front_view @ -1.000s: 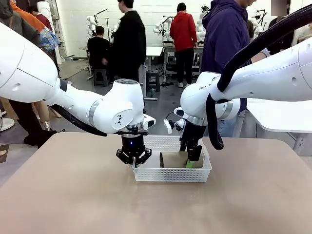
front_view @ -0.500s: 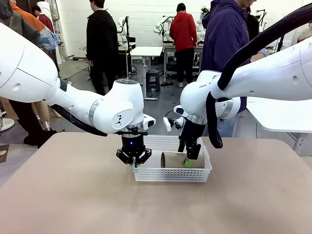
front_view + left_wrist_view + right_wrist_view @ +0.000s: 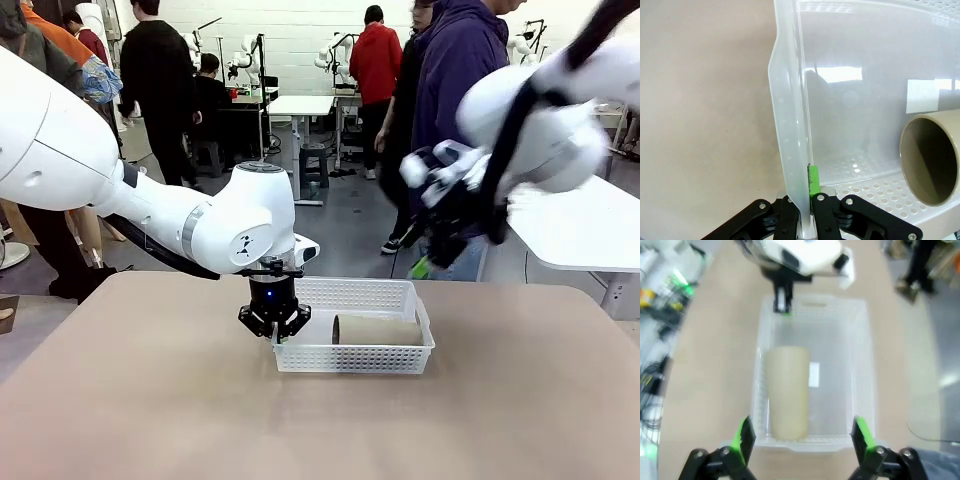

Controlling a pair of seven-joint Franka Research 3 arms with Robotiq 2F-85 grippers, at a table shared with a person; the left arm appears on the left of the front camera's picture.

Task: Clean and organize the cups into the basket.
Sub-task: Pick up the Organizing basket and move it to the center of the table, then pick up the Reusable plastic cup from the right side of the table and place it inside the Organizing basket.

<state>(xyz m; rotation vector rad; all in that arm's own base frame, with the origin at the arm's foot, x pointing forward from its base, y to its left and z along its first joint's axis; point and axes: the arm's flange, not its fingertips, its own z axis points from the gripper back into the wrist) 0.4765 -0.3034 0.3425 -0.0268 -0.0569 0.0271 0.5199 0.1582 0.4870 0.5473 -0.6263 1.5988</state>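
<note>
Front view has one tan cardboard tapered cup (image 3: 375, 329) lying sideways inside the shallow white lattice plastic basket (image 3: 350, 360), left gripper (image 3: 805, 187) pinching the basket's left wall, right gripper (image 3: 802, 426) spread empty above the basket, so no cups look yet to go in.

The basket (image 3: 352, 357) is seen in white, its walls patterned with fine lattice perforations. The cup (image 3: 378, 330) is coloured matte tan-brown. The table (image 3: 150, 400) is finished in pale beige. The left gripper (image 3: 274, 322) and right gripper (image 3: 802, 425) are coloured black, with bright green pads (image 3: 744, 434).
</note>
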